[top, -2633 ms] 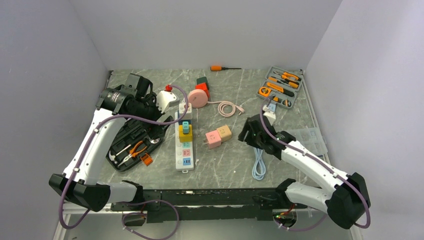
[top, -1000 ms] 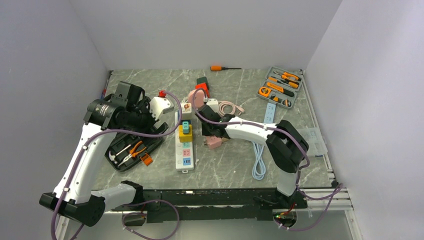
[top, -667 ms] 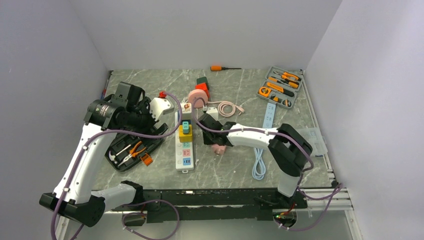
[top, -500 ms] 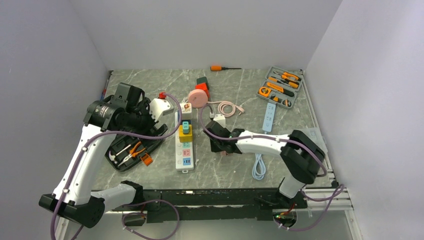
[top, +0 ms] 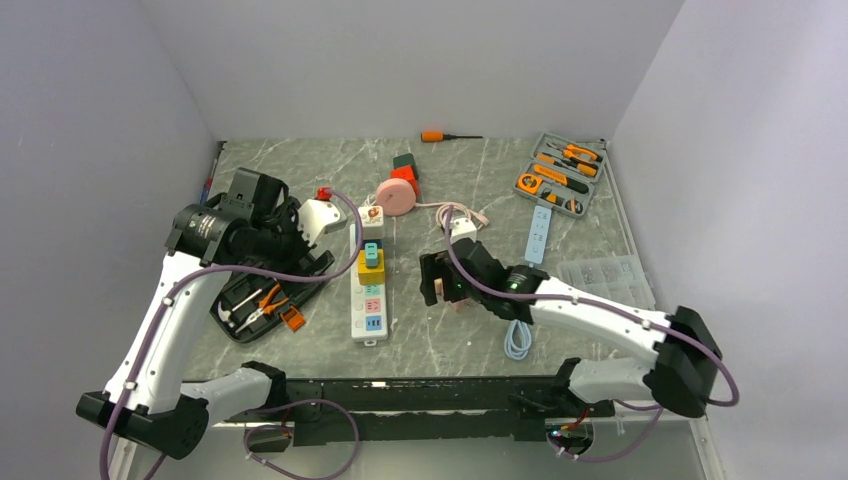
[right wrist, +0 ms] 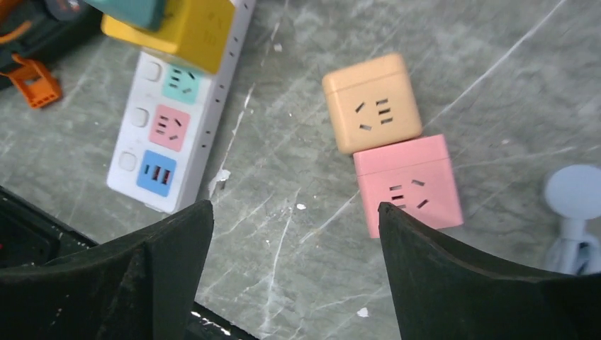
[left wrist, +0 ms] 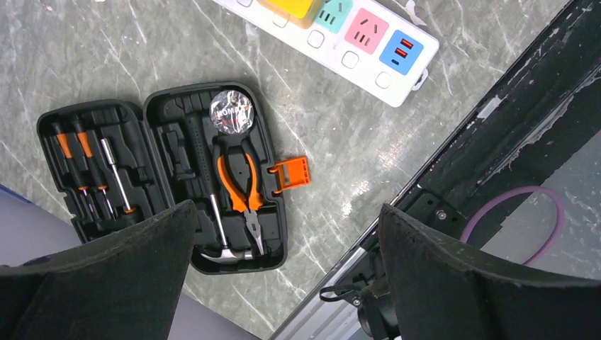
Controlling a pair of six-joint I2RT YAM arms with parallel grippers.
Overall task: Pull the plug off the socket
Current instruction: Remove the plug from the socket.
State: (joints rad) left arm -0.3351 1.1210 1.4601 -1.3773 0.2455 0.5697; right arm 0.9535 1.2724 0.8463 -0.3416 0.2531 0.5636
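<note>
One white power strip (top: 370,300) lay left of centre in the top view, with two plugs stacked on it, a teal plug (top: 371,256) atop a yellow plug (top: 369,270). Two cube sockets, one orange cube (right wrist: 372,103) and one pink cube (right wrist: 407,184), touched on the worktop (right wrist: 298,234) at centre right of the right wrist view. The jaws of the left arm (top: 175,310) and the right arm (top: 600,315) were spread wide, empty.

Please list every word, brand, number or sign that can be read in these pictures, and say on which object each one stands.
Nothing can be read with certainty.
Too blurred to read: the printed letters on the round silver disc inside the black tool case.
Too small to read: a faint mark on the side of the yellow plug in the power strip, and the small pale print on the black joint of the left arm.
Elsewhere: no text visible.
</note>
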